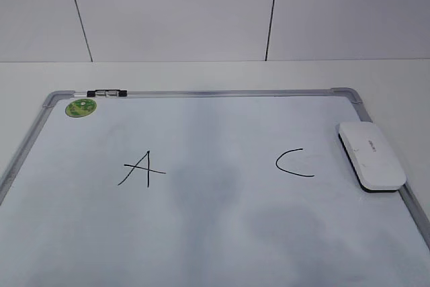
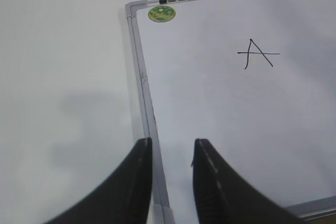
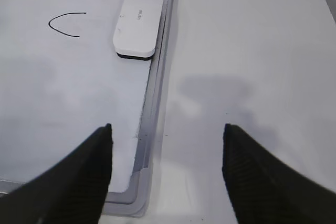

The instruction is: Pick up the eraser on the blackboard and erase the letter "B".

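The blackboard [image 1: 215, 233] is a white board with a grey frame, lying flat on the table. The white eraser [image 1: 371, 154] lies on its right edge, beside a black "C" [image 1: 293, 163]. A black "A" [image 1: 142, 168] is at the left. No letter "B" shows; the space between "A" and "C" holds only faint grey smudges. My left gripper [image 2: 172, 148] is slightly open and empty above the board's left frame. My right gripper [image 3: 167, 132] is wide open and empty above the board's near right corner, well short of the eraser [image 3: 136, 24]. Neither gripper shows in the exterior view.
A green round sticker [image 1: 80, 107] sits in the board's far left corner. A small black-and-silver clip [image 1: 106, 92] sits on the top frame next to it. White table surrounds the board, and a white panelled wall stands behind.
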`<state>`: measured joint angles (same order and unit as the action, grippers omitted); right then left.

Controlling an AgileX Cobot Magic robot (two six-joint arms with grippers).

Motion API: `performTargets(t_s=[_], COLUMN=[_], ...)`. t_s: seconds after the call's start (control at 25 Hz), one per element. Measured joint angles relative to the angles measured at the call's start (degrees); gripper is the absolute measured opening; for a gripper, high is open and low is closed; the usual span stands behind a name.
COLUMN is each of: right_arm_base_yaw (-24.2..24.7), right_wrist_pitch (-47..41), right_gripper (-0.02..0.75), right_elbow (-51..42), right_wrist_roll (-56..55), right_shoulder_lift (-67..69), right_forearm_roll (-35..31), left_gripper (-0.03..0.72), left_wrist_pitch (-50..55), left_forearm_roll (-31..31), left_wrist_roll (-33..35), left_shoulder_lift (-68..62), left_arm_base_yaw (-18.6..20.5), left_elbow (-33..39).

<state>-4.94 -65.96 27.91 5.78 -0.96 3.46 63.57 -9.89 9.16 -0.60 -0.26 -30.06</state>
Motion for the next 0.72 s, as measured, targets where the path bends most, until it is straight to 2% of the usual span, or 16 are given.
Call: performTargets(t_s=[0.72], right_arm_base_yaw=[0.0], right_wrist_pitch=[0.0], right_gripper=[0.494], right_elbow=[0.0], right_wrist_roll=[0.0], right_shoulder_lift=[0.0], right_forearm_roll=[-0.5], left_gripper=[0.211], left_wrist_pitch=[0.0], left_forearm_roll=[-0.1], left_wrist_roll=[0.0], left_shoulder_lift=[0.0], left_arm_base_yaw=[0.0], left_elbow=[0.0])
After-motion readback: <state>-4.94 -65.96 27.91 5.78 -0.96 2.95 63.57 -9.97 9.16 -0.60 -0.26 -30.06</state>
